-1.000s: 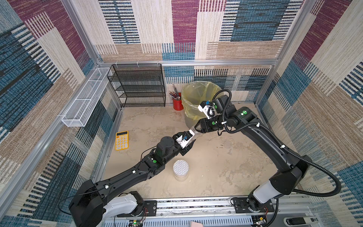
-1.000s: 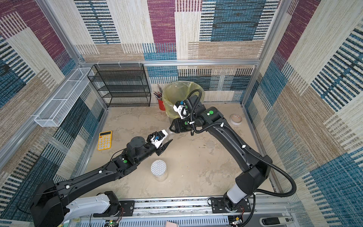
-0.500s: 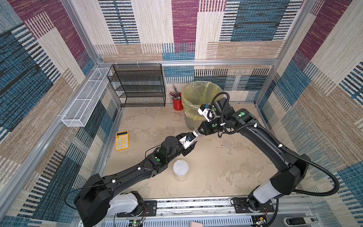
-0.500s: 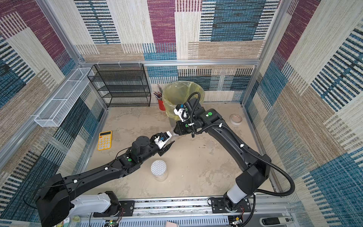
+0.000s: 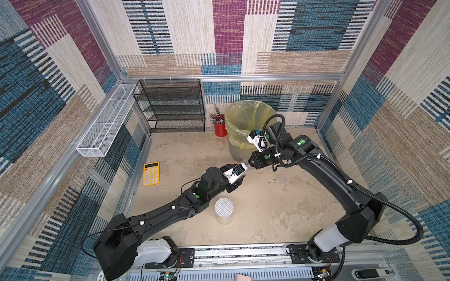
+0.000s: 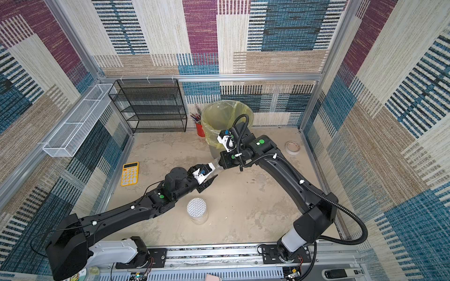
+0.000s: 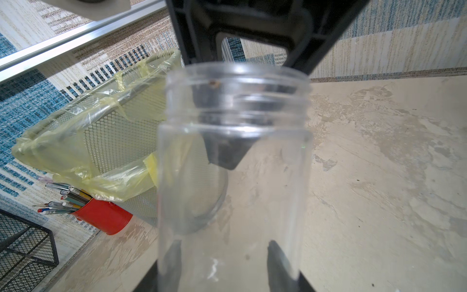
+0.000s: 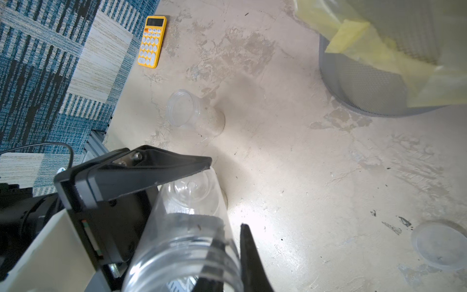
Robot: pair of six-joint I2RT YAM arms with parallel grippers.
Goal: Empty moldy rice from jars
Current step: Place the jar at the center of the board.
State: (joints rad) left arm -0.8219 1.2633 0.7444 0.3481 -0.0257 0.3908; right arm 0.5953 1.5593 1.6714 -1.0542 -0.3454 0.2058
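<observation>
Reaching in from 7 o'clock, the left gripper [image 7: 225, 255] keeps the clench it had a second ago on the base end of the clear jar [image 7: 232, 151]. That arm has carried the jar slightly further toward 1 o'clock. The bigger change is on the right. A second ago the right gripper [image 8: 219, 227] stood parted just short of the jar, and now it is clamped on the threaded mouth. One of its fingers [image 8: 249, 252] lies outside the rim and the other is inside. The grid-lidded jar [image 5: 224, 206] at 6 o'clock has not moved.

The clear jar hangs above the table just past centre toward 12 o'clock. It lies nearly level between the two grippers, with its lidless mouth turned toward 1 o'clock. Its walls are transparent and it looks almost empty. A whitish streak [image 7: 214, 269] sits low on the wall near the left fingers [image 7: 174, 255], and a brown speck [image 7: 213, 82] sits at the rim. Whether either is rice I cannot tell.

A yellow calculator [image 5: 151, 174] lies at 9 o'clock. In the right wrist view, a small jar [image 8: 194, 113] with no lid stands upright between the calculator and the held jar. The bin [image 5: 235, 150] with its yellow bag stands at 12 to 1 o'clock. A loose clear lid [image 5: 282, 179] lies flat toward 3 o'clock.
</observation>
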